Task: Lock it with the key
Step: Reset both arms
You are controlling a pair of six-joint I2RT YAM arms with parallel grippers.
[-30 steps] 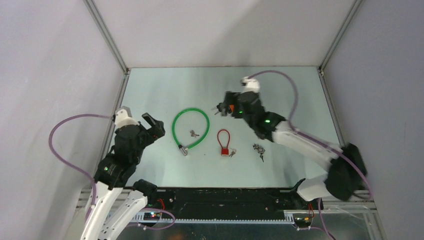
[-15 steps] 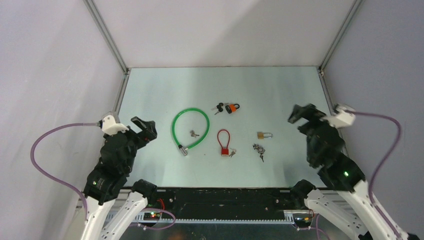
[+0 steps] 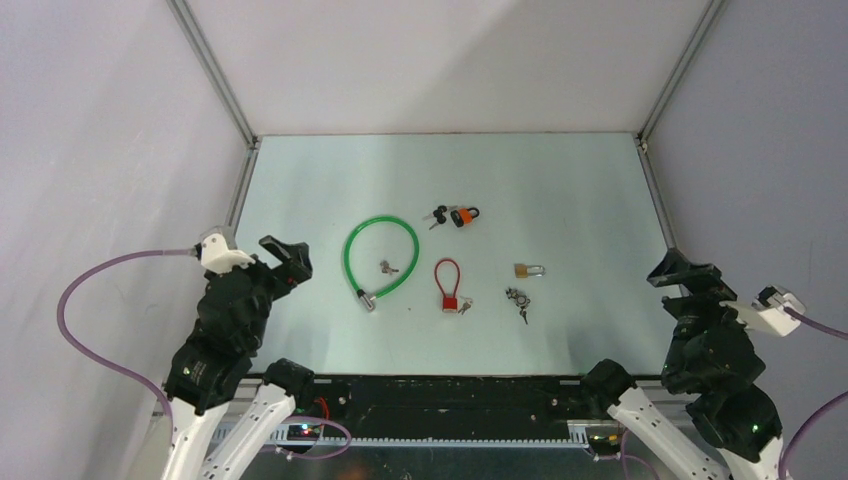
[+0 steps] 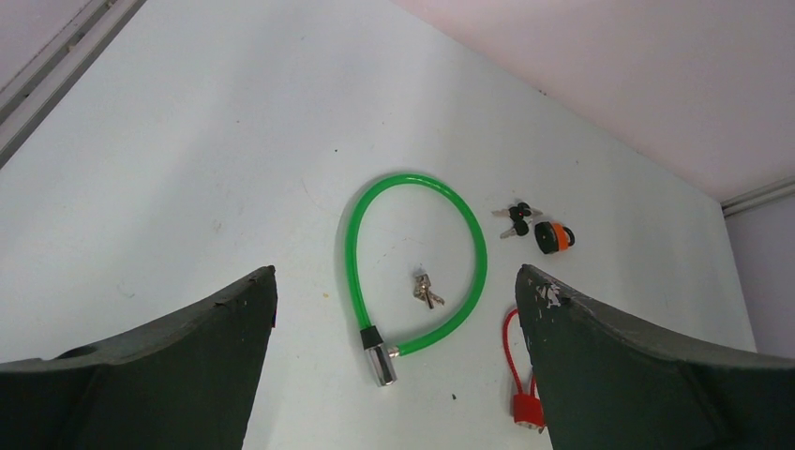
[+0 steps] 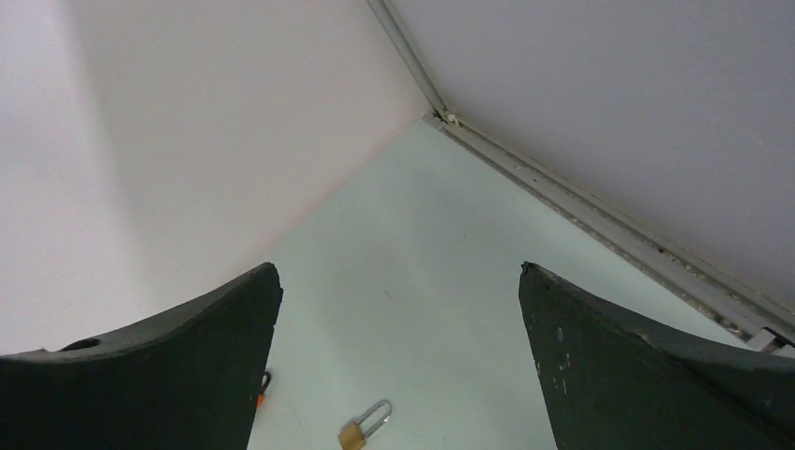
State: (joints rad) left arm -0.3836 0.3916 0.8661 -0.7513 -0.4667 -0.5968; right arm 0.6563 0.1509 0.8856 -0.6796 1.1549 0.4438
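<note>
Top external view puts both arms low at the near edge of the bench [image 3: 580,190], and I see neither one carrying anything. The left gripper [image 3: 290,258] hangs over the bench's left margin with its jaws spread wide and nothing between them. The right gripper [image 3: 686,280] sits at the right margin, equally wide and empty, well apart from every lock. Nearest to me on the bench lies the red cable lock [image 3: 450,301], upright loop pointing away, with a small key [image 3: 464,306] just beside its body. To its right is a silvery lock [image 3: 516,296] with a loose key [image 3: 523,316] at its near side; I cannot tell whether they touch. A little farther out is the brass padlock [image 3: 523,270], shackle pointing right, which my right wrist camera catches low between its fingers. Left of the red one, the green cable lock [image 3: 348,255] curls in a loop. From the left wrist camera I see both its ends meeting at a metal barrel [image 4: 380,361], and a key bunch [image 3: 388,267] lies inside the loop, touching nothing green. Farthest out, near the middle of the bench, sits the orange padlock [image 3: 464,216] with black-headed keys [image 3: 438,215] right against its left side.
</note>
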